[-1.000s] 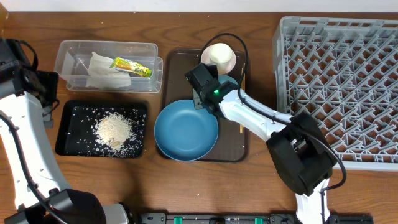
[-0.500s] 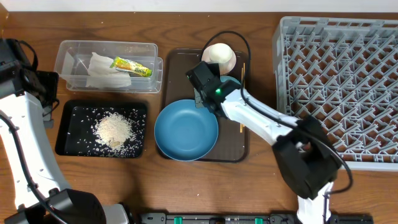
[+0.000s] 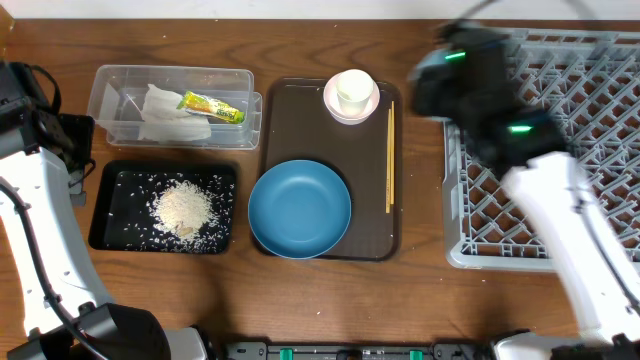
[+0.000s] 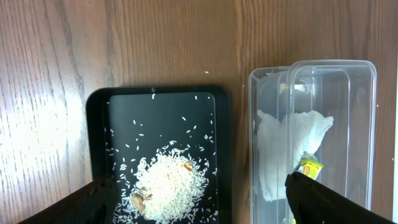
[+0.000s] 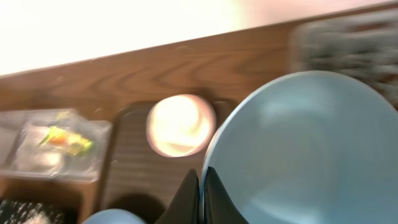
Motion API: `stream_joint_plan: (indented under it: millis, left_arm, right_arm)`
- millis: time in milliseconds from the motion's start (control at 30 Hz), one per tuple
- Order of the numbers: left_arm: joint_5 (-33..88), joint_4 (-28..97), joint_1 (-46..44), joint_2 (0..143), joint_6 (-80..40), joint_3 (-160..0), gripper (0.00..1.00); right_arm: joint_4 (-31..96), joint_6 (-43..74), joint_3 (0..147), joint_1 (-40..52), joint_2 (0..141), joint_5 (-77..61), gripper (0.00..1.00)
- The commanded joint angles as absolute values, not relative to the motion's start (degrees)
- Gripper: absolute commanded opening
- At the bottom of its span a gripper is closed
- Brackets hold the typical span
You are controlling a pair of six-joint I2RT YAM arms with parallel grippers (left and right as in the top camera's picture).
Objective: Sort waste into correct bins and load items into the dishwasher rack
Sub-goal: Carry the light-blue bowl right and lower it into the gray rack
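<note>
My right gripper (image 5: 202, 186) is shut on the rim of the light-blue bowl (image 5: 298, 149), held up in the air; its arm (image 3: 480, 80) is a blur over the left edge of the grey dishwasher rack (image 3: 580, 150). The dark-blue plate (image 3: 300, 210), the pink bowl with the white cup (image 3: 351, 96) in it, and the chopsticks (image 3: 389, 158) lie on the brown tray (image 3: 300, 110). A pile of rice lies in the black tray (image 3: 100, 205). The napkin (image 4: 280, 149) and wrapper (image 3: 211, 107) lie in the clear container (image 3: 110, 80). My left gripper (image 4: 199, 211) hangs open above both bins.
The left arm (image 3: 40, 200) runs along the table's left side. Bare wood shows in front of the trays and between the brown tray and the rack.
The right gripper has shut on the light-blue bowl, lifted it off the brown tray and swung fast to the right, toward the rack. The left arm has not moved.
</note>
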State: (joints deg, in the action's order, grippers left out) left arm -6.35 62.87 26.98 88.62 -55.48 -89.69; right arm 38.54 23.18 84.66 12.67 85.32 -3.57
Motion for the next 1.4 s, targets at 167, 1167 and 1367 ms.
stream_joint_plan:
  millis: [167, 1167, 1367]
  left_arm:
    - [-6.66, 63.16, 27.24, 88.84, -55.35, -89.84, 0.89]
    - [-6.66, 63.16, 27.24, 88.84, -55.35, -89.84, 0.89]
    - [-6.66, 63.16, 27.24, 88.84, -55.35, -89.84, 0.89]
  right_arm:
    - [46.09, 14.17, 84.84, -17.58, 86.76, -28.84, 0.01]
    - [31.44, 10.13, 84.84, -54.61, 114.48, -80.31, 0.01]
    - [33.58, 10.68, 84.84, -55.64, 114.5, -79.22, 0.01]
